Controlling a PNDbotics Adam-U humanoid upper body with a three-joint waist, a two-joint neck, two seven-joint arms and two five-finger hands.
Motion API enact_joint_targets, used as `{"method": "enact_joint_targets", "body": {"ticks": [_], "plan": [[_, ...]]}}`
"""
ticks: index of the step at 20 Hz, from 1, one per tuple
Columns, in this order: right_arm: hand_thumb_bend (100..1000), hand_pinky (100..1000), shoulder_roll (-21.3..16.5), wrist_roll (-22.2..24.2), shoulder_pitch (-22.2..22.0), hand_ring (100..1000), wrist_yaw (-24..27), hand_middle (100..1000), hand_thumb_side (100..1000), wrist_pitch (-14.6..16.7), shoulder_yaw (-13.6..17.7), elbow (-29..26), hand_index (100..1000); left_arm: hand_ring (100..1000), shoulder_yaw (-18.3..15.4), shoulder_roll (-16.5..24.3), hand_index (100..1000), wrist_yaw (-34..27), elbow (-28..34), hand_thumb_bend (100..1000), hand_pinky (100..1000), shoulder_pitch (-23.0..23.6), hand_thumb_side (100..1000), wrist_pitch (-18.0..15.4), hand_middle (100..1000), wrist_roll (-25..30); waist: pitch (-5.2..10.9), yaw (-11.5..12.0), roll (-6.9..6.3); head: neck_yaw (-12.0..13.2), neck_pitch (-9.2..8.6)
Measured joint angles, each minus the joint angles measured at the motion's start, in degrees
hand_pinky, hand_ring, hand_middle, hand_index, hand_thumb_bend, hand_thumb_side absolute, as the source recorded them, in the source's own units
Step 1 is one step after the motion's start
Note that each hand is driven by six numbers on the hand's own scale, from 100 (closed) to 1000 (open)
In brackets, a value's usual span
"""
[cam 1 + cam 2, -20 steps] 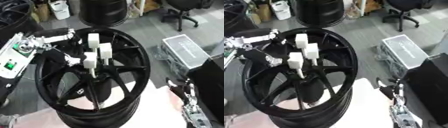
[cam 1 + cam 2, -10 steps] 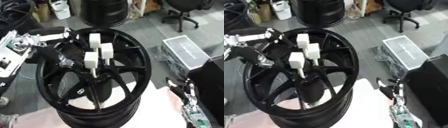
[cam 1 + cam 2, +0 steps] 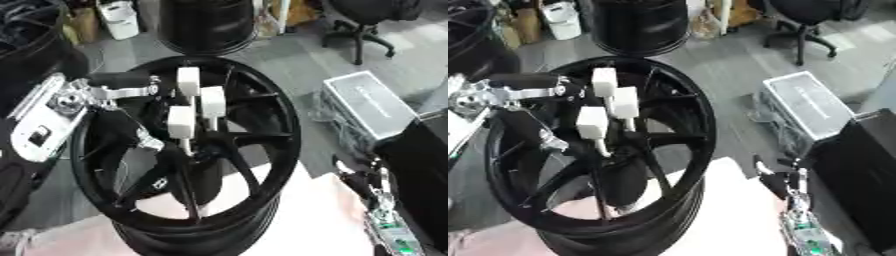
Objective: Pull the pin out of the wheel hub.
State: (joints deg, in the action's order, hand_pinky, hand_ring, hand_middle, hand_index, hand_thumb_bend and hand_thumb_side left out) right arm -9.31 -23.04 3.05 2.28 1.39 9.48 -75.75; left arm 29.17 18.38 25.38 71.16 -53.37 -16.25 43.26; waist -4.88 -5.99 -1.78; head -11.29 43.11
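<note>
A black spoked wheel hub (image 3: pixel 285 125) lies flat at the centre-left. Three pins with white block heads stand up from its middle: a back one (image 3: pixel 188 80), a right one (image 3: pixel 213 101) and a front one (image 3: pixel 181 121). My left hand (image 3: pixel 118 79) comes in from the left over the rim. Its black fingers stretch straight toward the pins and end just short of them, holding nothing. The silver wrist (image 3: pixel 70 101) is behind it. My right hand (image 3: pixel 366 184) rests open at the lower right, fingers up, away from the wheel.
The wheel sits on a pale table (image 3: pixel 293 220). A silver case (image 3: pixel 372 107) and a black box (image 3: pixel 429 165) stand on the floor to the right. Another dark wheel (image 3: pixel 206 25), a white container (image 3: pixel 118 17) and an office chair (image 3: pixel 363 20) are at the back.
My left hand has moved down a little over the rim. The pins and the right hand have stayed put.
</note>
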Motion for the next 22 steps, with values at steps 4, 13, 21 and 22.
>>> {"method": "enact_joint_targets", "body": {"ticks": [4, 13, 21, 22], "plan": [[442, 505, 0.01, 0.01, 0.0, 466, 0.0, 686, 185, 0.01, -0.01, 0.0, 858, 333, -0.08, -0.69, 677, 0.92, -0.94, 346, 305, 0.03, 495, -0.57, 560, -0.6, 0.0, -0.16, -0.05, 0.07, 0.0], [441, 506, 0.01, 0.07, -0.01, 467, 0.0, 687, 185, 0.07, -0.01, 0.01, 859, 208, -0.67, -1.05, 449, -1.96, -1.71, 100, 139, 0.44, 383, 2.96, 337, -8.87, 0.0, -0.16, -0.05, 0.08, -0.01], [440, 506, 0.02, 0.02, -0.1, 467, 0.0, 686, 185, 0.12, 0.03, 0.19, 859, 211, -4.1, 3.21, 449, -9.67, 3.18, 100, 141, -2.07, 408, 7.11, 336, -10.5, 0.21, 0.38, -0.26, 0.05, -0.2], [440, 506, 0.01, -0.02, -0.11, 467, 0.0, 686, 185, 0.14, 0.04, 0.25, 859, 212, -5.03, 4.61, 449, -11.21, 4.3, 100, 142, -2.43, 410, 7.66, 335, -10.51, 0.27, 0.67, -0.36, 0.01, -0.25]]}}
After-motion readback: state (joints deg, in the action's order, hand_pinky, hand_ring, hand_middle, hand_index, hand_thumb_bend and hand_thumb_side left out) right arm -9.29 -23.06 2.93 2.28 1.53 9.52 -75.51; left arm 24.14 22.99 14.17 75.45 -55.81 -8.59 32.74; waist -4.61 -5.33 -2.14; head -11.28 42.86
